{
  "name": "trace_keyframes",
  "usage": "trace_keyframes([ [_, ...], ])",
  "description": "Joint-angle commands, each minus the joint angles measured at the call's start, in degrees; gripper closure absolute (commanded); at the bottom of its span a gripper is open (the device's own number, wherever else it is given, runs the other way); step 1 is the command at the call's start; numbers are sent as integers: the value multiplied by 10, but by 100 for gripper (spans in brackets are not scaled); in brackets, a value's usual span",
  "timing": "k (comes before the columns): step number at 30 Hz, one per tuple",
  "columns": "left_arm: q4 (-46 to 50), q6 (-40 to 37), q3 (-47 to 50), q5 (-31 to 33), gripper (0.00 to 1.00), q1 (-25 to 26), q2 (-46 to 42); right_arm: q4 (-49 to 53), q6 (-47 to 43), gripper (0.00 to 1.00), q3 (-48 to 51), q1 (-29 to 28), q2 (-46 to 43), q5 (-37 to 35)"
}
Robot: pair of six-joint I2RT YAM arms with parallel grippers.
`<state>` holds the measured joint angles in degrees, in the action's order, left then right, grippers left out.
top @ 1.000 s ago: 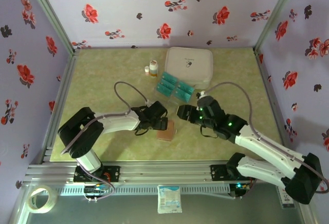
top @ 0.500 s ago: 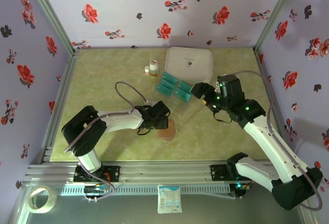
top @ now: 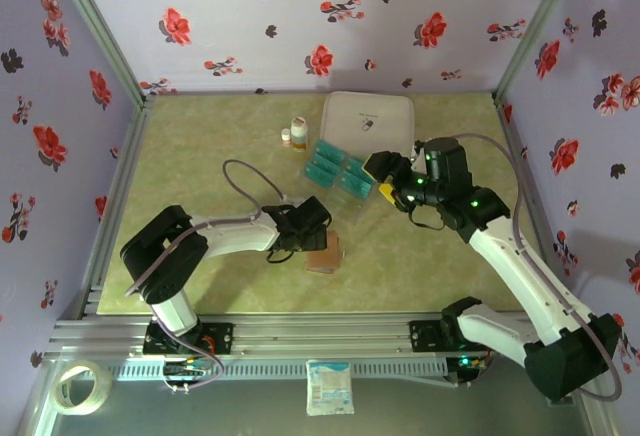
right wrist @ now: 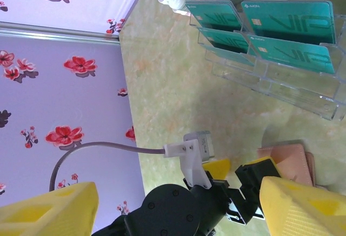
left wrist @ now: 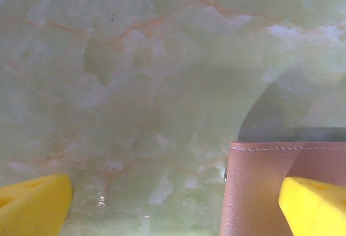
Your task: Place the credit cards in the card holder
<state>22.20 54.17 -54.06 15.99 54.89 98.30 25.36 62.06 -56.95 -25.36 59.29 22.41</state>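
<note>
The wallet (top: pixel 327 253) lay flat on the table (top: pixel 200 146), near its front edge and about mid-width. The left gripper (top: pixel 312 239) was low at the wallet's left side. In the left wrist view its yellow fingers (left wrist: pixel 316 209) were spread wide and held nothing: one was over bare table and the other over the wallet's stitched edge, though whether that finger touched the leather was hard to tell. The teal cards (top: pixel 340 169) sat in the slots of a clear tray (top: pixel 346 196), further back and well apart from the wallet, just in front of a white case (top: pixel 368 121). A bottle (top: pixel 298 128) stood to the tray's left. The right gripper (top: pixel 379 176) hung just beside the tray's right end, above the table and pointing left. In the right wrist view its fingers (right wrist: pixel 303 209) were likewise spread and empty, with the cards at upper right, the wallet below them and the left gripper at the wallet's edge.
</note>
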Motion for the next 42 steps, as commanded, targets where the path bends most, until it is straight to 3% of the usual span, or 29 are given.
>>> trace_keyframes([
  [1,53,20,27,37,0,-18,50,-14,9,21,-17,2,-8,8],
  [7,48,11,28,35,0,-22,52,-18,-2,24,-6,-35,-12,-21],
  [14,15,-2,45,34,0,-24,40,46,-98,25,39,-42,-31,-99],
  [22,-35,-34,60,35,0,-26,40,59,-166,47,120,-47,-50,-110],
  [27,-57,-42,70,34,0,-27,43,45,-179,57,153,-73,-15,-111],
  [42,-92,-45,86,27,0,-25,64,-24,-178,60,145,-180,132,-158],
])
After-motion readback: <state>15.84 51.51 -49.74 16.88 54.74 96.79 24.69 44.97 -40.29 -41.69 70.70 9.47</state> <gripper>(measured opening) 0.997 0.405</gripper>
